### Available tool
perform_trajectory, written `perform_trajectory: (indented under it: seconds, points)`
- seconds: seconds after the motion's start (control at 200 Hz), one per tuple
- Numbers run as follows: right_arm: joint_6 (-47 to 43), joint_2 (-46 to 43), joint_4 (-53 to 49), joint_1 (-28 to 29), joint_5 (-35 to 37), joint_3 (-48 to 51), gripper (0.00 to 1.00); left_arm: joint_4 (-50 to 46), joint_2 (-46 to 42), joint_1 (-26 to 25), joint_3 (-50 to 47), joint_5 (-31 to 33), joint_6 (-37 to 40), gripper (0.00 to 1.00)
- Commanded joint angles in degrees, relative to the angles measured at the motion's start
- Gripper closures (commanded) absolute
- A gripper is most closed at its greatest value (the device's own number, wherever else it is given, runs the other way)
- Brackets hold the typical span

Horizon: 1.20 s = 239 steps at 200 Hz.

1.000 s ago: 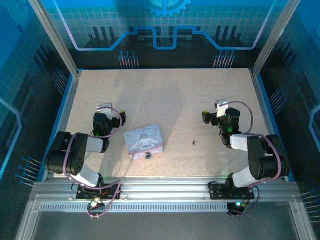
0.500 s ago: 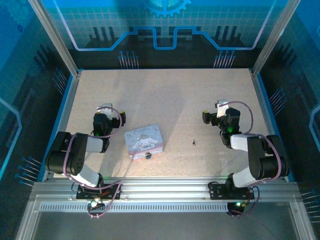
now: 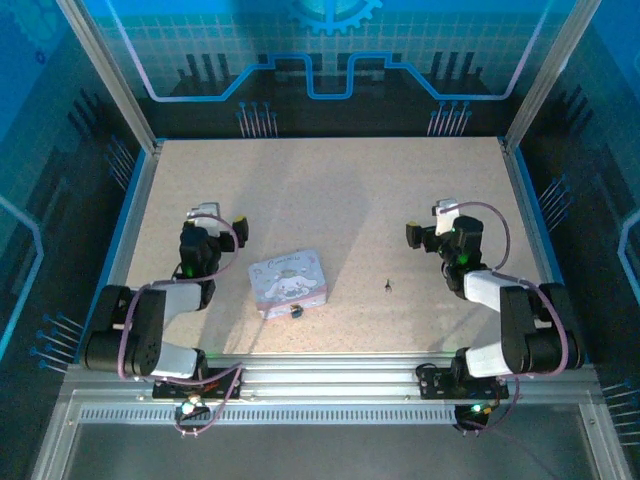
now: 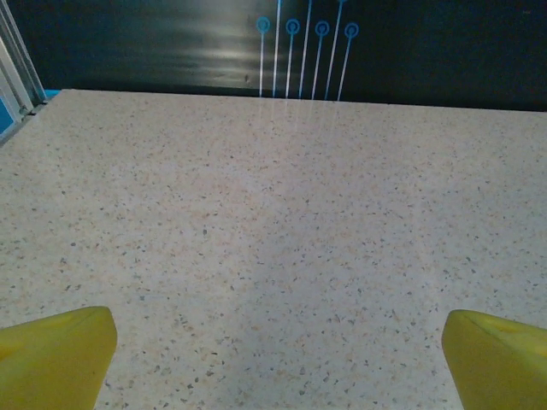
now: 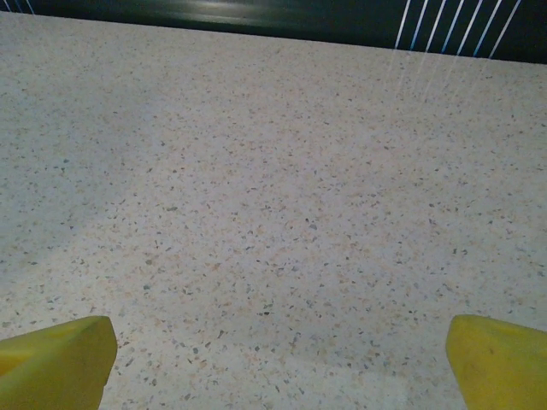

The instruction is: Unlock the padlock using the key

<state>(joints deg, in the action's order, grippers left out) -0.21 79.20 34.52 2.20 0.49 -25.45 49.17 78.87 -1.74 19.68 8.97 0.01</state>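
Right gripper (image 3: 422,228) spread wide, key (image 3: 387,286) near it, padlock (image 3: 296,311) well apart

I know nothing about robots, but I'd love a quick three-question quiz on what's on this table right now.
1. True or false: the padlock sits at the near edge of the lavender tin box.
2. Where is the key? A) in a gripper's jaws; B) lying on the table between the tin box and the right arm; C) on the tin box's lid.
3. Fill in: the left gripper and right gripper both stand ___ and hold nothing.

Key: 1 true; 2 B; 3 open.
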Motion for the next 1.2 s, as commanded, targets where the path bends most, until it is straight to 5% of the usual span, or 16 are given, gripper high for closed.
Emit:
perform_trajectory:
  seconds: [0.0, 0.355, 0.57, 0.855, 1.191]
  points:
    - [0.8, -3.6, -5.5, 0.0, 0.5, -1.3, 0.00, -6.8, -4.6, -0.5, 1.2, 1.8, -0.2, 0.01]
    - [10.9, -12.0, -37.7, 2.2, 0.7, -11.8, 0.00, -33.4, -17.4, -0.8, 8.7, 0.1, -16.0, 0.01]
    - [19.3, -17.5, -47.8, 6.4, -4.1, -12.7, 0.00, -46.7, -20.2, -1.2, 12.6, -5.4, -25.6, 0.01]
    - [27.5, -23.4, -55.4, 11.7, -8.3, -10.4, 0.04, -51.5, -21.8, -8.6, 13.1, -11.3, -33.9, 0.01]
    - [30.5, -20.6, -59.6, 15.5, -9.8, -9.3, 0.16, -52.6, -19.4, -16.1, 13.9, -16.6, -41.7, 0.01]
